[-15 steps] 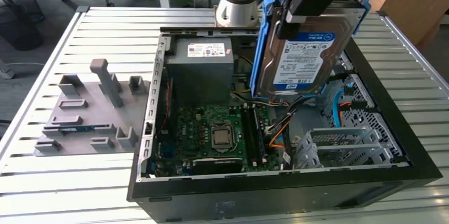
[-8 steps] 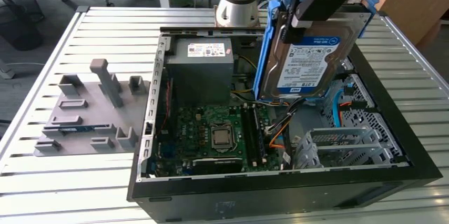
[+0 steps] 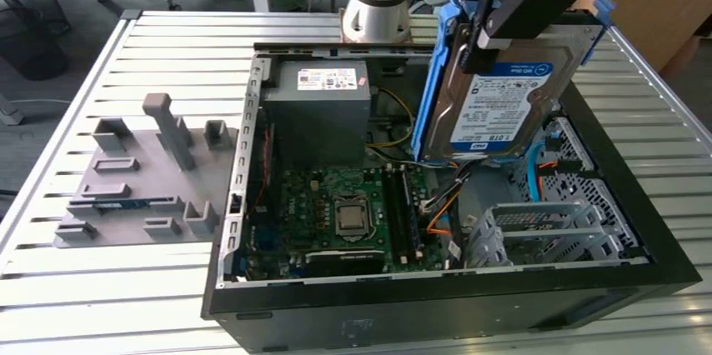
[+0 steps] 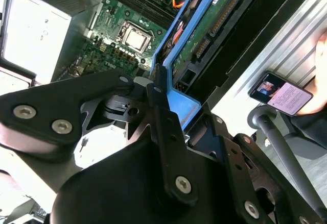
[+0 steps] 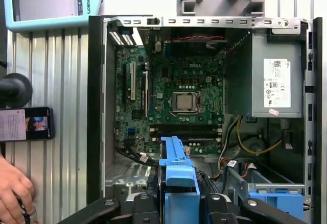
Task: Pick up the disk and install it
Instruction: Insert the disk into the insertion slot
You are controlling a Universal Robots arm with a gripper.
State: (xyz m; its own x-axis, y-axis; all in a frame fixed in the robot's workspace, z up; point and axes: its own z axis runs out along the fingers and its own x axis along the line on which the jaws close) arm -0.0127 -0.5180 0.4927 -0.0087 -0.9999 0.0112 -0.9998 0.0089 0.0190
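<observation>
My gripper is clamped on the upper edge of the blue carrier frame; the disk hangs nearly on end over the open computer case, label facing the exterior camera. I judge that keeps it clear of the orange cables; the grey drive cage sits near, below it.

Desk: silver metal top, built of parallel slats. Recorded directly on it:
- Black computer case, which lay on its side with the open face upward, toward the exterior view's right.
- Grey moulded fixture with upright posts and slots, which stood near the case on the exterior view's left.
- Robot arm's base, which stood behind the case.
- Phone, screen lit, beside the case; whether it rested on the slats could not be told.
</observation>
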